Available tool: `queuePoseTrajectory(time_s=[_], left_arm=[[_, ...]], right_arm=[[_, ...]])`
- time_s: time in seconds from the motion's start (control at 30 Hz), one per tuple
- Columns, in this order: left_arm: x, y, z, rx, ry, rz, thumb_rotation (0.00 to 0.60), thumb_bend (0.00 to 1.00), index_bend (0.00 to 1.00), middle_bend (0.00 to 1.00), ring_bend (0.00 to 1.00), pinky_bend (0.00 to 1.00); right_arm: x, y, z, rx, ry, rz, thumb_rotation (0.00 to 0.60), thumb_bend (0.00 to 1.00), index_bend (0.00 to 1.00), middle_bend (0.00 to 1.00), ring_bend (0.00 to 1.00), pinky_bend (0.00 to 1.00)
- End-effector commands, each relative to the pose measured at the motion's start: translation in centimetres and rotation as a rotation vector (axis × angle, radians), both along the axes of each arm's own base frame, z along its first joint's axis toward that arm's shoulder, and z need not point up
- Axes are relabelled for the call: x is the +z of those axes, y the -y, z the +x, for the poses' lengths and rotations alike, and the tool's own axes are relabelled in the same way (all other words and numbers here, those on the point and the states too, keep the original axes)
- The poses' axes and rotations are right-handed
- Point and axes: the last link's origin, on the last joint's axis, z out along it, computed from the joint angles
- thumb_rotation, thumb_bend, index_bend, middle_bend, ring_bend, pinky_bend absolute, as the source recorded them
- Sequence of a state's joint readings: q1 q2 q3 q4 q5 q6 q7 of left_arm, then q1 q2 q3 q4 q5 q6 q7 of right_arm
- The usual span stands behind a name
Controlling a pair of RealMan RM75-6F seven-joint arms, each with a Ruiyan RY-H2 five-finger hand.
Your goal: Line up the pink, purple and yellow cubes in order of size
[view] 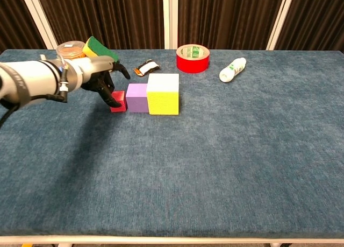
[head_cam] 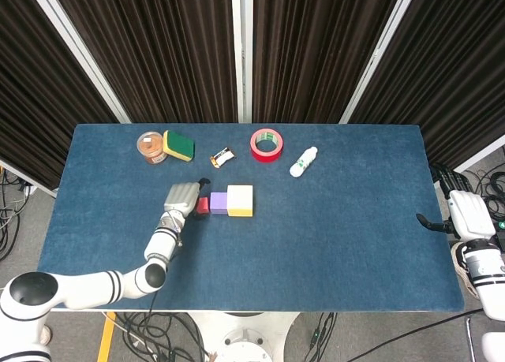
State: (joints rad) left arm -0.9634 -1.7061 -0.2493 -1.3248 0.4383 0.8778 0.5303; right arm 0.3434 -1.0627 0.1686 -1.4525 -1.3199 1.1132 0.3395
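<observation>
The three cubes sit in a touching row on the blue table: small pink cube (head_cam: 203, 206) (view: 118, 101), mid-sized purple cube (head_cam: 218, 203) (view: 137, 97), large yellow cube (head_cam: 241, 200) (view: 163, 93). My left hand (head_cam: 180, 197) (view: 101, 80) is just left of the pink cube. Its thumb is at that cube's front side and its fingers are raised clear. My right hand (head_cam: 465, 215) hangs beyond the table's right edge, fingers apart and holding nothing.
Along the back edge stand an orange-lidded jar (head_cam: 150, 146), a green-yellow sponge (head_cam: 179, 144), a small wrapped item (head_cam: 222, 157), a red tape roll (head_cam: 266, 144) and a white bottle (head_cam: 303, 162) lying on its side.
</observation>
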Motion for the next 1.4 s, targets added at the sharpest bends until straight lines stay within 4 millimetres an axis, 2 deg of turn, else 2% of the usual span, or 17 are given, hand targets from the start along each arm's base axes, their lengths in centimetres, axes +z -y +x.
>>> queuePoseTrajectory(time_s=[0.03,0.23,0.5,0.8,1.4], left_arm=[[1.6,0.5,-1.0,-0.033,-0.031,0.026,0.600,0.29,0.22,0.89,0.91,1.00],[2.4,-0.1,-2.5,-0.051,-0.109,0.047,0.600,0.27,0.22,0.89,0.91,1.00],[1.1,-1.6,-3.5,-0.033,-0.158,0.058,0.600,0.23,0.22,0.89,0.91,1.00],[0.5,-2.5,-3.4,-0.038,-0.159,0.067,0.600,0.20,0.22,0.89,0.91,1.00],[-0.3,-3.2,-2.0,-0.080,-0.129,0.068,0.600,0.20,0.22,0.88,0.90,1.00]], right_arm=[[0.0,0.0,0.0,0.002,0.001,0.000,0.600,0.15,0.00,0.02,0.00,0.00],[-0.1,0.0,0.1,0.003,0.001,0.000,0.600,0.15,0.00,0.02,0.00,0.00],[0.1,0.0,0.2,0.002,-0.007,-0.003,0.600,0.15,0.00,0.02,0.00,0.00],[0.1,0.1,0.2,-0.006,-0.011,-0.004,0.600,0.15,0.00,0.02,0.00,0.00],[0.2,0.0,0.1,-0.016,-0.017,-0.005,0.600,0.15,0.00,0.02,0.00,0.00]])
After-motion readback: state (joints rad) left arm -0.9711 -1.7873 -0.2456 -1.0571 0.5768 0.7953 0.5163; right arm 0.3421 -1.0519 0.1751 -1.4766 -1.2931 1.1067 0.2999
